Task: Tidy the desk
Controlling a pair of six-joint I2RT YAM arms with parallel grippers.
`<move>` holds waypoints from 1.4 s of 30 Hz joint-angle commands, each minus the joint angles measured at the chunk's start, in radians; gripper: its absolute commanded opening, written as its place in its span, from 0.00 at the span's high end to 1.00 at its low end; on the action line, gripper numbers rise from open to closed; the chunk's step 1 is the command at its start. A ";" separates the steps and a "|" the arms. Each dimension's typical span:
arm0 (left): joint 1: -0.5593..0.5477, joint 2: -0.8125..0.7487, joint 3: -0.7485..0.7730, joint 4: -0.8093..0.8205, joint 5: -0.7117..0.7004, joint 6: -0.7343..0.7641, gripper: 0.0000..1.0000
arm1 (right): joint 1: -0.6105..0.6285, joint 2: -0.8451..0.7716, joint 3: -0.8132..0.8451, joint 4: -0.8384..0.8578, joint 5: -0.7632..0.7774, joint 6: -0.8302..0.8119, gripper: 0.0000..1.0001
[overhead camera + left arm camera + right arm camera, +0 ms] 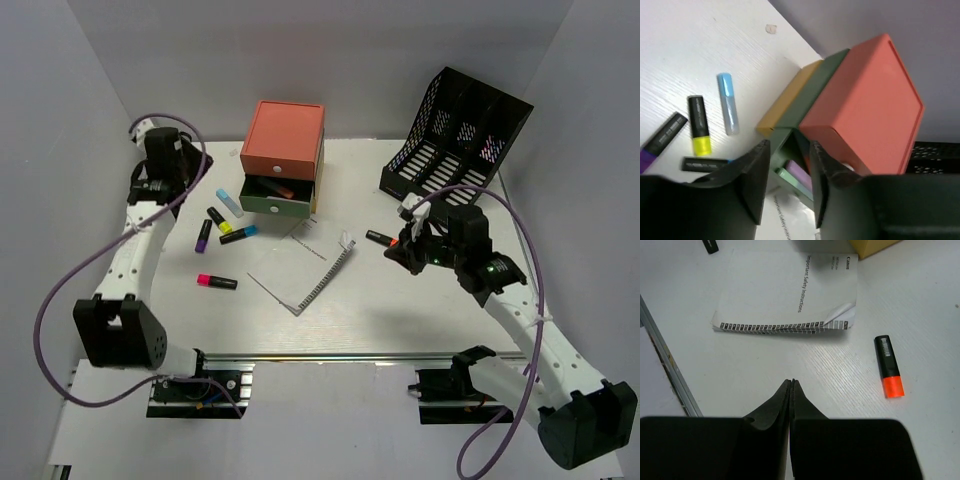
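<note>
Above the grainy white desk (920,295), right gripper (791,385) hangs clenched, left gripper (789,148) parted.

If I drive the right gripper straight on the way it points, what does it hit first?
Probably bare desk just ahead of the shut right gripper, then the near edge of the booklet; height is hard to judge.
</note>
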 commanded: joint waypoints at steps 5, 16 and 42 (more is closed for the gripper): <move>0.095 0.257 0.179 -0.158 0.200 -0.115 0.36 | -0.036 -0.072 -0.014 0.069 -0.072 0.001 0.95; 0.077 0.516 0.351 -0.299 0.087 -0.092 0.33 | -0.039 -0.096 -0.020 0.081 -0.037 -0.006 0.92; 0.059 0.898 0.639 -0.334 0.134 -0.086 0.32 | -0.036 -0.093 -0.038 0.093 0.006 -0.034 0.92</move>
